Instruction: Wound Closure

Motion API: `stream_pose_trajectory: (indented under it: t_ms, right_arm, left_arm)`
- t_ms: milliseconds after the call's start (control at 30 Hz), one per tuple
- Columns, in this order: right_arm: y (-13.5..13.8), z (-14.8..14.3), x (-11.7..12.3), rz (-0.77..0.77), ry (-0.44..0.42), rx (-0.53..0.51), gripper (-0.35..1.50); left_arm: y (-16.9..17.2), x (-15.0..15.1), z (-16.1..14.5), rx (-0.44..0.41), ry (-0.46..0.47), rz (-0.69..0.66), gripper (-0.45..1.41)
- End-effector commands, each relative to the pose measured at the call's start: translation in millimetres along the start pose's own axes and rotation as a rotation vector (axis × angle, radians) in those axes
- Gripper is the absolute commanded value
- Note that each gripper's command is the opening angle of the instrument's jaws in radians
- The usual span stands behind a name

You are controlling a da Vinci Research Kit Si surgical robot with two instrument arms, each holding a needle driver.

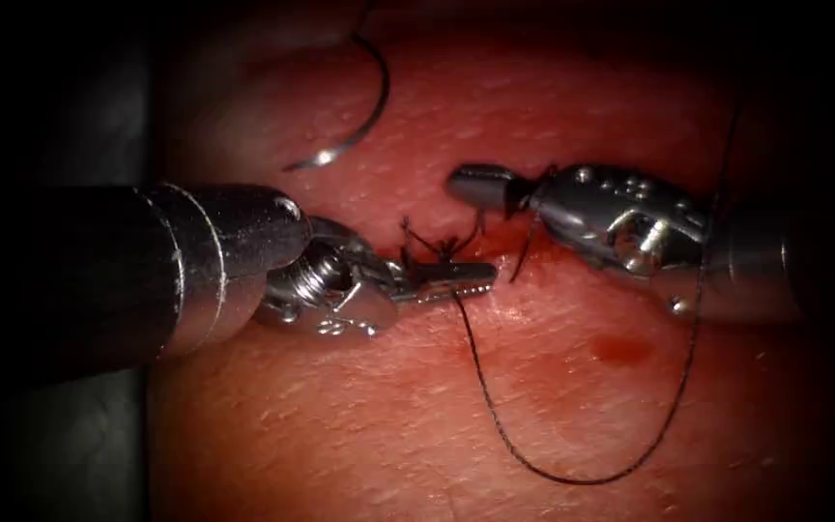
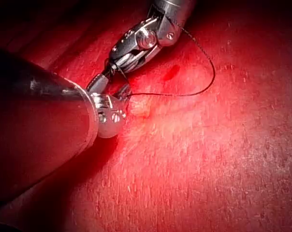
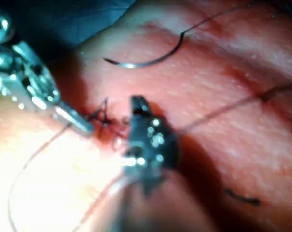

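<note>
The tissue [image 1: 417, 416] is a pale red, finely pored slab with a wet sheen, and the cut [image 1: 495, 253] shows as a short dark seam near its middle, bristling with stiff little cut ends of thread [image 1: 427, 240].

The left arm's tool [image 1: 456, 278] comes in over the tissue's left edge: a thick dark shaft, a polished steel collar, a coiled wrist joint, then two slim ridged jaws pressed together. They are closed on the thread [image 1: 572, 476] right at the cut (the strand leaves the jaws and drops away beneath them). From there the fine black thread sweeps in a wide loop toward the near edge of the tissue, curves up its right side and crosses the right arm's shaft.

The right arm's tool [image 1: 480, 184] lies on the right side of the cut, a riveted grey steel body tapering to a blunt rounded tip. Its jaws sit together with dark strands of thread at their base, but I cannot tell whether they grip any.

The needle [image 1: 364, 106], a thin bright curved wire, lies free on the skin near the tissue's far edge, left of the cut, held by neither tool and not in the tissue.

A small smear of red fluid [image 1: 622, 348] marks the skin right of the cut.
</note>
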Motion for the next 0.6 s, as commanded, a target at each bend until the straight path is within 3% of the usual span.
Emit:
stream_pose_trajectory:
  t_ms: [33,267,400,600]
  right_arm:
    - [-1.1,0.7,-0.8,0.03,-0.007,0.006,-0.35]
    - [-1.5,0.1,-0.4,0.041,-0.009,-0.011,-0.35]
    - [-2.3,-1.4,-0.2,0.021,0.072,-0.014,-0.35]
    - [-3.3,-3.9,-0.8,-0.025,0.12,-0.029,-0.35]
  left_arm:
    - [0.4,-0.1,0.6,0.0,0.002,-0.001,-0.45]
    - [-1.0,-0.9,-1.2,0.007,0.019,-0.032,-0.45]
    - [-3.2,-2.6,-2.8,0.002,0.004,-0.083,-0.45]
    - [-6.8,-5.4,-3.5,0.012,-0.031,-0.128,-0.45]
